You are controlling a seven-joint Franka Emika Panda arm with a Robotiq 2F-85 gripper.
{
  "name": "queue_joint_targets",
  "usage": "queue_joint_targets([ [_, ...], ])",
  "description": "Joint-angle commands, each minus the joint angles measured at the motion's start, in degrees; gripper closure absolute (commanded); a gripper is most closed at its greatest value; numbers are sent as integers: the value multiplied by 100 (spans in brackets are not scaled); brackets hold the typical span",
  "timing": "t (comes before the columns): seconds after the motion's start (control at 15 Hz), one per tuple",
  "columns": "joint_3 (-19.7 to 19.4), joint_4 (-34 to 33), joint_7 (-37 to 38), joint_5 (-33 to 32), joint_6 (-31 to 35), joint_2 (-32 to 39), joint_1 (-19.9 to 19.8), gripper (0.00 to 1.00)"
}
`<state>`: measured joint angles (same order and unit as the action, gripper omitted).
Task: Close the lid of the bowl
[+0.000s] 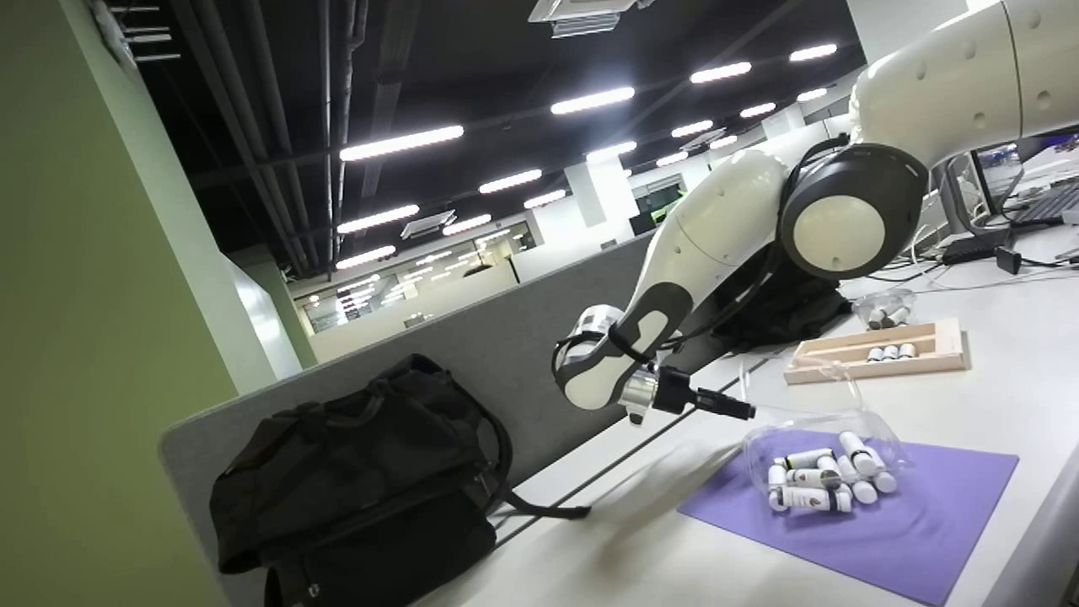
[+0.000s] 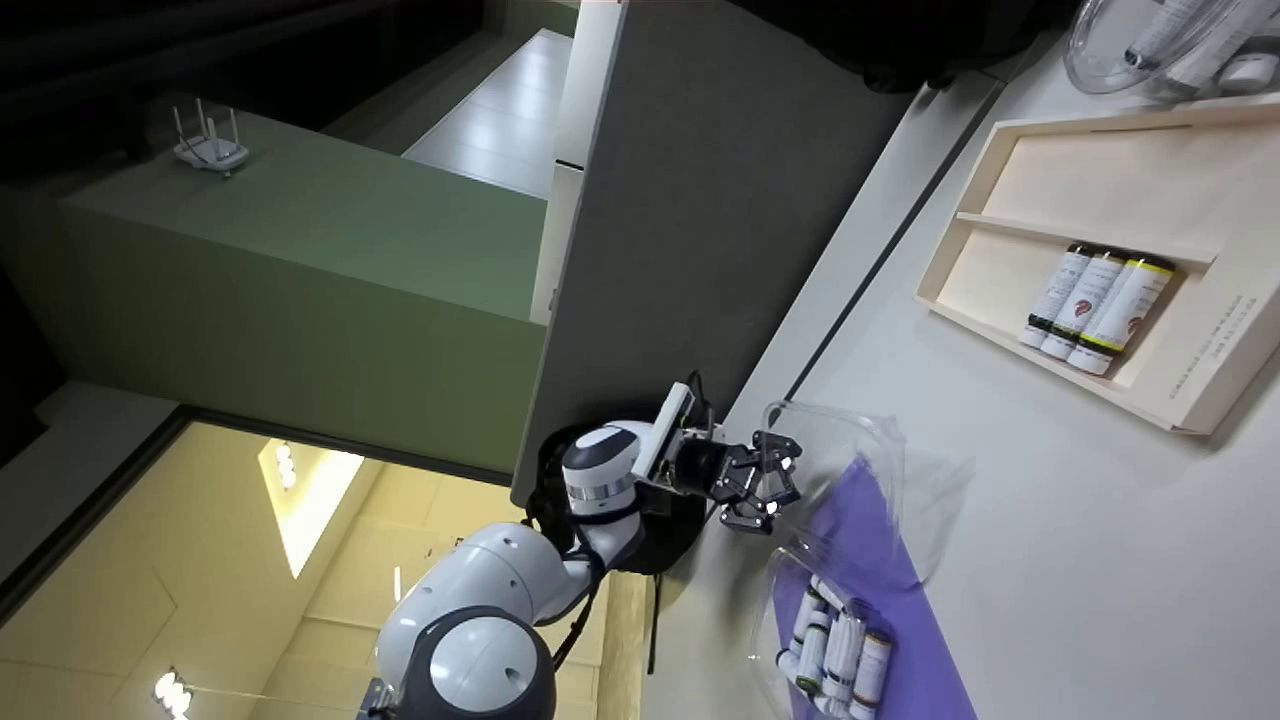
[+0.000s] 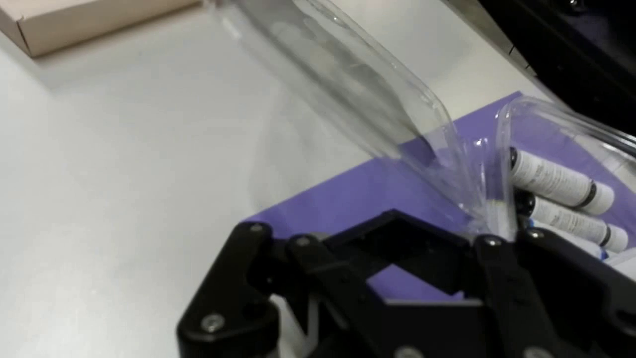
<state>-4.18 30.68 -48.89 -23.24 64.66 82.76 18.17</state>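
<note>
The bowl is a clear plastic container (image 1: 895, 447) on the purple mat (image 1: 961, 497), holding several small white bottles. It also shows in an exterior view (image 2: 768, 595) and at the right of the wrist view (image 3: 504, 149). The lid (image 2: 850, 440) is a clear cover, raised and tilted open at the container's edge. It also shows in the wrist view (image 3: 343, 79) and faintly in an exterior view (image 1: 834, 367). My gripper (image 3: 392, 219) has its fingertips meeting, with nothing visible between them. In both exterior views it (image 1: 748, 411) (image 2: 786, 484) is close to the lid; contact cannot be told.
A wooden tray (image 1: 946, 341) with three bottles lies farther along the table, also in an exterior view (image 2: 1080, 236). Behind it stands another clear container (image 1: 885, 303) with bottles. A black backpack (image 1: 362, 480) leans against the grey partition (image 1: 539, 362).
</note>
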Motion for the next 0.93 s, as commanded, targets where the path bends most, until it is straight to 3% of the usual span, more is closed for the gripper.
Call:
queue_joint_targets([
  [0.0,-200,-417,-257,-273,-618,186,75,100],
  [0.27,-217,-380,-566,-384,-1203,157,40,96],
  [0.33,-173,-374,-676,-354,-1338,151,7,87],
  [0.6,14,-423,-945,-114,-1709,184,-102,74],
  [0.67,78,-440,-965,-27,-1788,191,-130,52],
  [0.87,299,-562,-823,345,-1932,211,-240,42],
])
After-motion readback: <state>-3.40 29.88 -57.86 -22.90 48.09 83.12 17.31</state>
